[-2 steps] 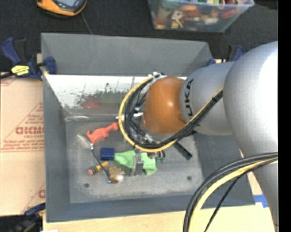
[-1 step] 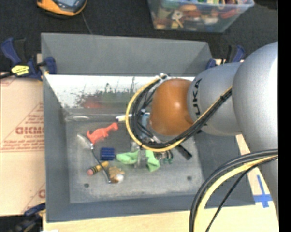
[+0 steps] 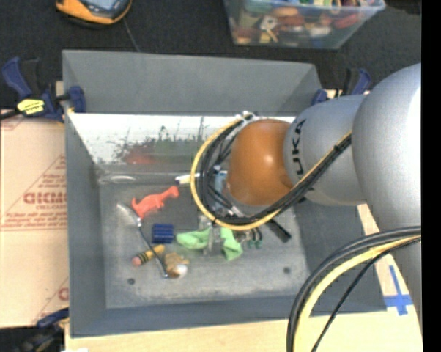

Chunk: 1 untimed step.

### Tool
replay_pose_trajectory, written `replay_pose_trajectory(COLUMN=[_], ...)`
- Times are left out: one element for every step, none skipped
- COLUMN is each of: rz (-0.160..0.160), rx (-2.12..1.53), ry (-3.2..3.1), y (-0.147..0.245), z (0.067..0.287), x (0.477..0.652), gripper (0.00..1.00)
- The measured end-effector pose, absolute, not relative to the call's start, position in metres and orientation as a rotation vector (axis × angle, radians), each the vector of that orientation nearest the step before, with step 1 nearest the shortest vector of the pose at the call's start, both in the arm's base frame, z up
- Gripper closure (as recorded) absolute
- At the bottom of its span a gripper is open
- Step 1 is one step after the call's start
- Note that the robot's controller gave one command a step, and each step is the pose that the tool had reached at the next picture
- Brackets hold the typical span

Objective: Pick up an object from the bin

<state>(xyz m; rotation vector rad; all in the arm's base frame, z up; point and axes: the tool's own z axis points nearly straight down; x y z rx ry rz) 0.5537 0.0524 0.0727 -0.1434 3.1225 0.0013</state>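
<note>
Camera view: gripper point(image 3: 219, 235) low over a crumpled green thing point(image 3: 193, 238), lower middle of the bin point(image 3: 85, 226).
Bright green and irregular in outline, it lies with its long axis roughly left-right across the frame, its left end just beside a blue block point(image 3: 162, 233). I cannot tell whether the gripper is open or closed.

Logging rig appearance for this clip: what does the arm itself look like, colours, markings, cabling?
The arm has thick, rounded silver-grey links; black lettering reading "UKA" shows on one. An orange dome-shaped cover caps the wrist, with black and yellow cables looped around it. Another black-and-yellow cable arcs across the lower right. The gripper beneath the cover is dark and largely hidden.
</note>
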Motion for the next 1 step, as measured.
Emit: replay_pose_trajectory(rz=[0.000], rx=[-0.142], ry=[3.132], y=[0.0519], z=[0.1071], x=[0.5508], gripper=[1.00])
